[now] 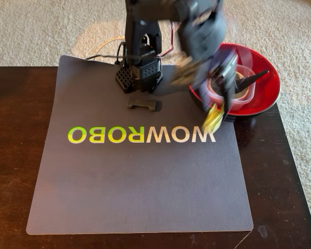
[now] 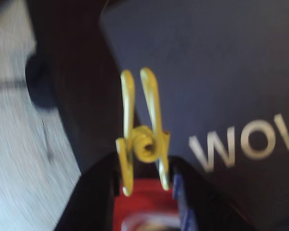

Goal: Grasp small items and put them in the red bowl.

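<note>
While arm tilts right, fingers pinching yellow clip, beside red bowl.

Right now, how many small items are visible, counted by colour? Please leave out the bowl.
Yellow: 1 (clip)
Black: 1 (bracket)
Dark grey: 1 (block)
Clear: 1 (tub)
Total: 4

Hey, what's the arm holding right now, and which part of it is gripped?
The tool holds a yellow spring clip, pinched at its lower end near the spring coil; the two long prongs point away, free.
</note>
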{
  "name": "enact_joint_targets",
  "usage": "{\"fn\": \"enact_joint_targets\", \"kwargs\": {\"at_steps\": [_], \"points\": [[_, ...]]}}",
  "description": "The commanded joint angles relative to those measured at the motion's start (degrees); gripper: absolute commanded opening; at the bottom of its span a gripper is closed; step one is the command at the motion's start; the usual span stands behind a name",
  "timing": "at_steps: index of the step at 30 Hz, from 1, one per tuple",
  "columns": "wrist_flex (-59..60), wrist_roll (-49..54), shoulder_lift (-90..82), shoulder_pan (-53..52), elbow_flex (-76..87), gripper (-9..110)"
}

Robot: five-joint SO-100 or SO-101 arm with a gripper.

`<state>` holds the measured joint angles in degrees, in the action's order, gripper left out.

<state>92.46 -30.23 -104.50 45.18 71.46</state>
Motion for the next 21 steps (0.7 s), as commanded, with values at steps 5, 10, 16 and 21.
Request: {"fn": "enact_joint_targets", "kwargs": {"at_steps": [5, 10, 16, 21], "points": [[-4.2, -2.4, -10.8, 24.6, 23.5, 1], [-6.2, -0.6, -9.3, 26.3, 28.8, 20], [-5.2, -1.4, -12.6, 24.3, 30.0, 43], [-7.5, 0.8, -26.3, 25.7, 36.5, 45]]}}
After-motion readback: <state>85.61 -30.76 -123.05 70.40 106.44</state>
